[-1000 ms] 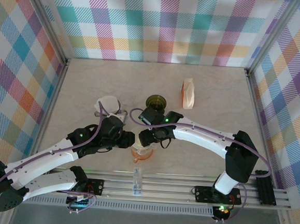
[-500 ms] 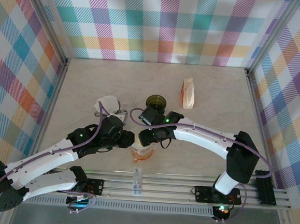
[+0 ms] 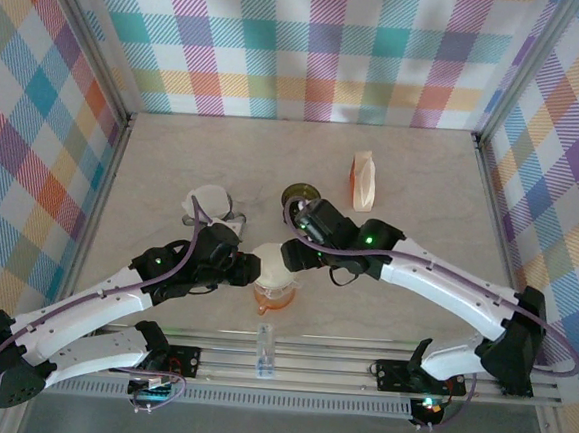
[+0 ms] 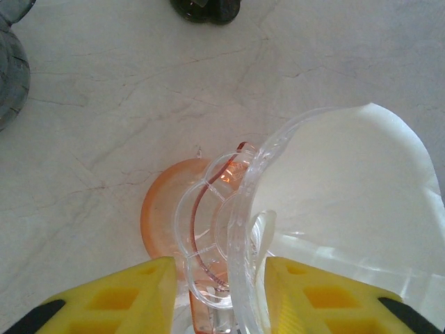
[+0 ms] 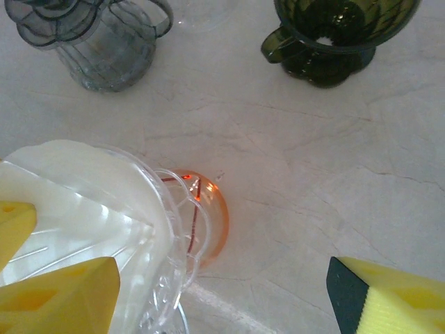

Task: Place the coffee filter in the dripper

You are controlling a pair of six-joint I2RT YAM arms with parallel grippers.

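Left gripper [image 4: 221, 278] partly open, as far as the close view shows, around the rim of the clear dripper [image 4: 240, 209]. The white coffee filter [image 4: 348, 181] sits inside the dripper, its edge rising past the rim. Below is an orange vessel [image 4: 156, 216] on the marble-patterned table [image 4: 104, 125]; whether the dripper rests on it cannot be told. Right gripper [image 5: 222, 271] hangs just beside the dripper, jaws spread wide and grasping nothing. Farther back stand a dark green dripper [image 5: 327, 42] and a smoky grey one [image 5: 104, 42].
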